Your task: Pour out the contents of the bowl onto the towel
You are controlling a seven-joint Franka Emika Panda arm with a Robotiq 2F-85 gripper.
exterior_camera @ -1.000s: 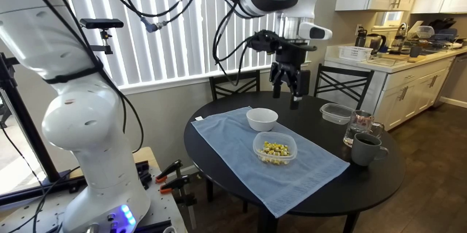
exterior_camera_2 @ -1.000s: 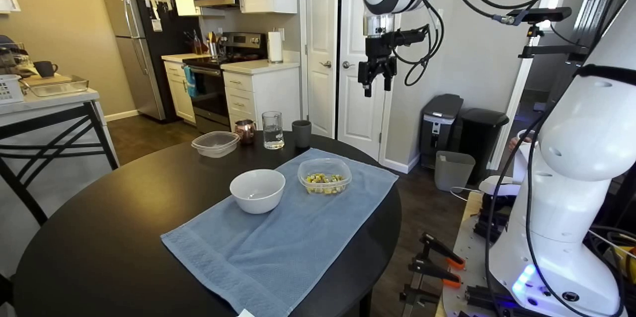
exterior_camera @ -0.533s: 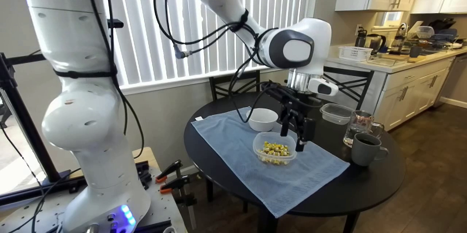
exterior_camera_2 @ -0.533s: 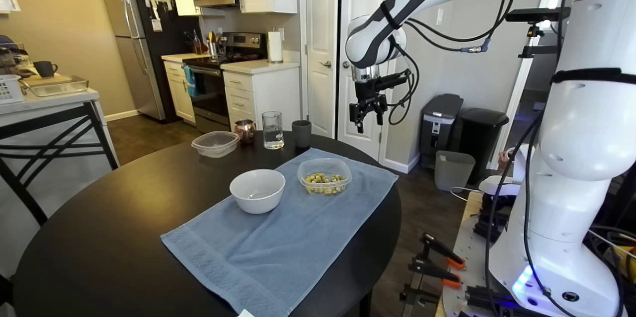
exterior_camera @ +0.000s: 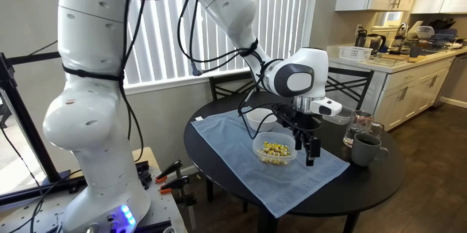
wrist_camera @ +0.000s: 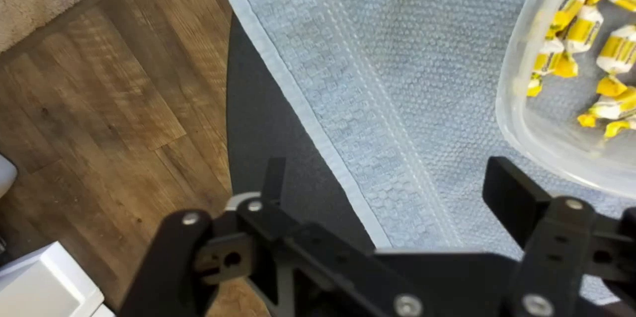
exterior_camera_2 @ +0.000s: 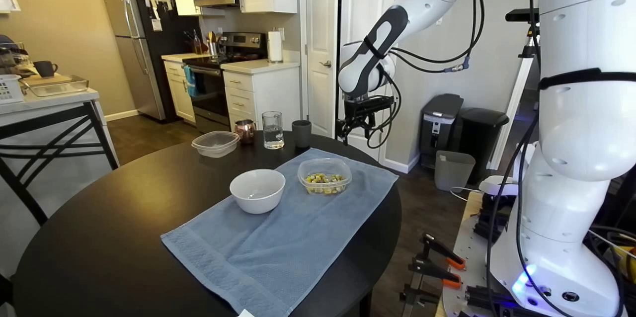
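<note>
The gripper [wrist_camera: 389,183] is spread wide, its two fingers [wrist_camera: 512,198] far from each other, and it holds nothing. Between them, the wrist view shows the hem of the towel [wrist_camera: 422,98] and a part of the dark table [wrist_camera: 268,128]. In an exterior view, the clear plastic bowl [exterior_camera_2: 324,165], with the yellow pieces [wrist_camera: 584,31] inside, stands on the towel near the gripper, but apart from it. The white bowl [exterior_camera_2: 257,192] is farther from the gripper. Compared with half a second ago, the gripper is lower; both bowls have kept their places.
</note>
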